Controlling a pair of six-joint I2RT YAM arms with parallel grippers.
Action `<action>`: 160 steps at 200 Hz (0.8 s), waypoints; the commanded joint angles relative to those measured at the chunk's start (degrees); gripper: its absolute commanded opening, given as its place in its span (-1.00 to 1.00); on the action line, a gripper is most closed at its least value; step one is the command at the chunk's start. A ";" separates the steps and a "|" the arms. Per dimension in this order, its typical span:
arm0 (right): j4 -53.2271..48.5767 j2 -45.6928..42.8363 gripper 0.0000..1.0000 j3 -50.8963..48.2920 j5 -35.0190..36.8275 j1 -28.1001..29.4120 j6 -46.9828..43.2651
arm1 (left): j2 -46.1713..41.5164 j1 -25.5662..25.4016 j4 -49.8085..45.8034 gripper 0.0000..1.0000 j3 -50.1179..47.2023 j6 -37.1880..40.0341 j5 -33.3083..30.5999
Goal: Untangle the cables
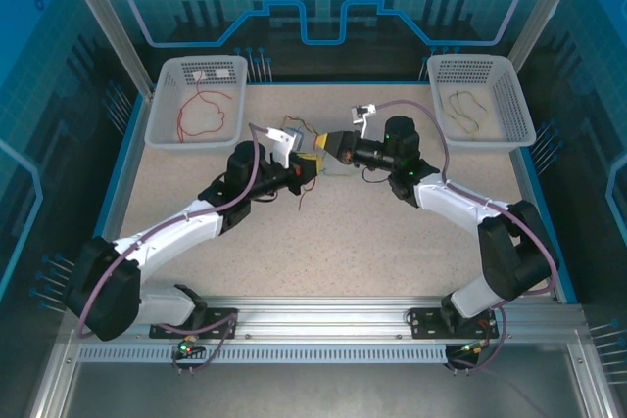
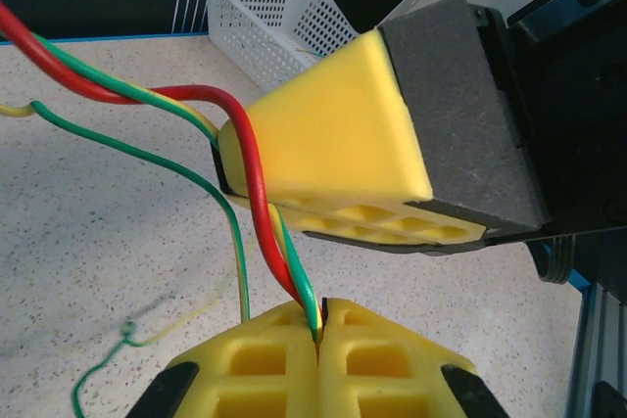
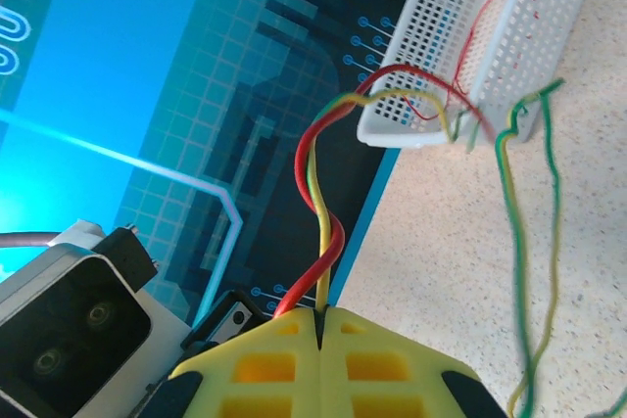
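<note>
A red cable (image 2: pixel 253 159) and a yellow-green cable (image 2: pixel 290 259) run twisted together between my two grippers over the middle of the table. My left gripper (image 2: pixel 320 318) (image 1: pixel 299 173) is shut on both strands at its fingertips. My right gripper (image 3: pixel 320 315) (image 1: pixel 323 144) is shut on only the yellow-green cable (image 3: pixel 315 193), a short way from the left one. Its yellow fingers (image 2: pixel 333 154) loom just above the left jaws. A loose green-yellow strand (image 3: pixel 509 242) trails down to the table.
A white basket (image 1: pixel 157 124) at the back left holds a red wire (image 1: pixel 201 113). Another white basket (image 1: pixel 517 110) at the back right holds an olive wire (image 1: pixel 468 110). Blue walls surround the speckled table (image 1: pixel 333 242).
</note>
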 commanded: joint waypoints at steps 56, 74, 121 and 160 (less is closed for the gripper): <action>-12.86 -8.01 -1.00 -1.64 6.27 -2.57 -11.05 | -3.55 -0.39 4.77 -0.77 -3.12 0.39 -1.57; -13.12 -9.30 -1.00 -2.20 6.87 -2.60 -13.16 | -3.84 -0.32 5.49 -0.35 -3.52 0.40 -1.82; -15.76 -11.74 -1.00 -3.48 9.67 -2.62 -17.66 | -5.02 0.09 7.62 -0.62 -5.16 1.00 -1.38; -28.66 -14.24 -1.00 -1.14 17.40 -2.53 -23.68 | -2.93 0.58 -0.22 -0.14 -3.11 1.71 -4.15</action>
